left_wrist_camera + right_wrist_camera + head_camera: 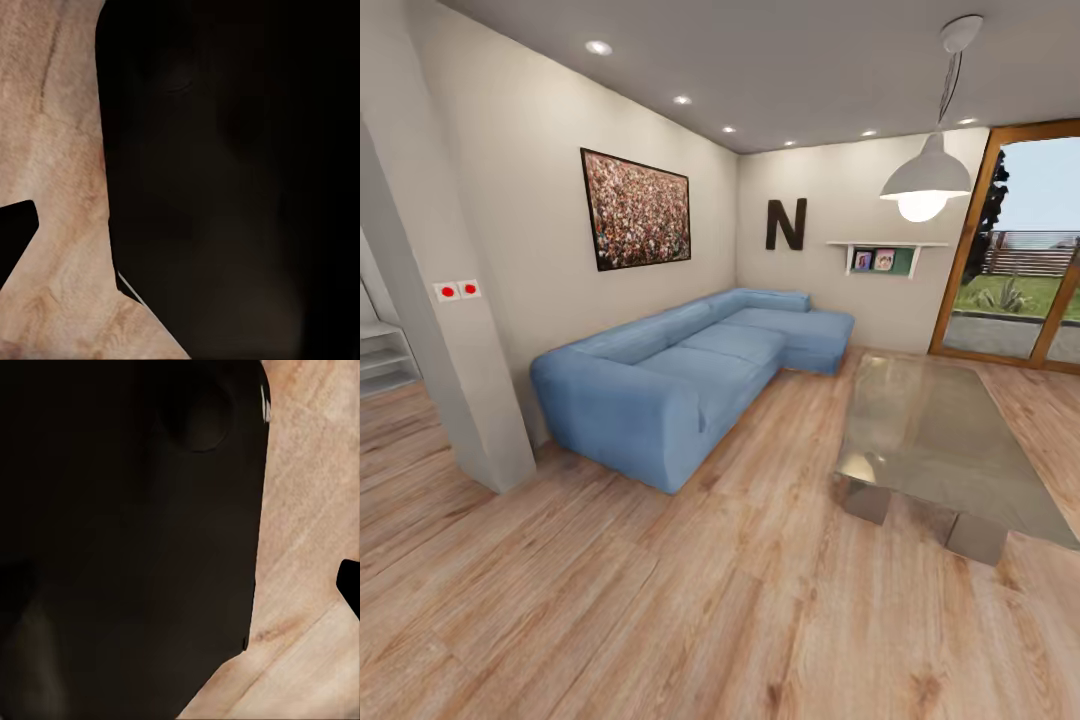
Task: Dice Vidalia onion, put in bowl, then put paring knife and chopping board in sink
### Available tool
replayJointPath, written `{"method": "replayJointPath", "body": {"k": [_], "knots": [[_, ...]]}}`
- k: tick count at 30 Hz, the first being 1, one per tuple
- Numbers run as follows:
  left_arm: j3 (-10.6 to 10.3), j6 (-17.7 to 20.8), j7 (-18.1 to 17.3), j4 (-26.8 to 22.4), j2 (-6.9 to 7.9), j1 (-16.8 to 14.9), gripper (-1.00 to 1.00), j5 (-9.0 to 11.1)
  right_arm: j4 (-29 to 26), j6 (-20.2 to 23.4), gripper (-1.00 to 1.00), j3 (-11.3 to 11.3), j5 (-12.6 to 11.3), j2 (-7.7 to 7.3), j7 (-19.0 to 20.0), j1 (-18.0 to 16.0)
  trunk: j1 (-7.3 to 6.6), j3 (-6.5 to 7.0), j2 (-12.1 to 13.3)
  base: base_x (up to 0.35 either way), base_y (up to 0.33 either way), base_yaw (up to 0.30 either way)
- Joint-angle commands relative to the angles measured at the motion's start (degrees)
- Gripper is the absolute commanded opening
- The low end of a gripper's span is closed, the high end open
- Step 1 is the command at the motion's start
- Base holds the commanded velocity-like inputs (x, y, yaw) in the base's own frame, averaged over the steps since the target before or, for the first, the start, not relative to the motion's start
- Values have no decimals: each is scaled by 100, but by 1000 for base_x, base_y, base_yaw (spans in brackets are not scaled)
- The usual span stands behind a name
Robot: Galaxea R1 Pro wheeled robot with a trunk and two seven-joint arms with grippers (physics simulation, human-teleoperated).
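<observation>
The robot is in a living room. A blue sofa (690,370) sits in the corner by the wall, under a picture (636,210) and a big letter N (786,223). A shiny low table (940,440) stands on the wood floor (660,600) near it. A lamp (925,180) hangs above. The wrist views show dark shapes over the floor, so I cannot tell if either gripper is apart or together.
</observation>
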Motion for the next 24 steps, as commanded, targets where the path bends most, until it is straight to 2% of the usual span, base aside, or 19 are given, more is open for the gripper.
{"method": "replayJointPath", "body": {"k": [1, 10, 17, 24], "knots": [[33, -9, -33, -19, -31, 33, 100, 4, -33, -33, 100, 29, 5, 33, 13, -13, 0, -3, -2, 0, 0, 0], [35, -9, -28, -36, -33, 100, 100, 9, -133, 21, 100, 18, 13, 282, -14, -16, 0, -3, -2, 0, 0, 0], [35, -7, -1, -262, -32, 99, 100, -3, -156, 3, 100, -2, 5, 283, -17, -15, 0, -3, -2, 0, 0, 0], [31, 20, 29, -488, 52, 96, 100, 8, -383, -14, 100, -8, -19, 319, -16, -17, 0, -3, -2, 0, 0, 0]]}}
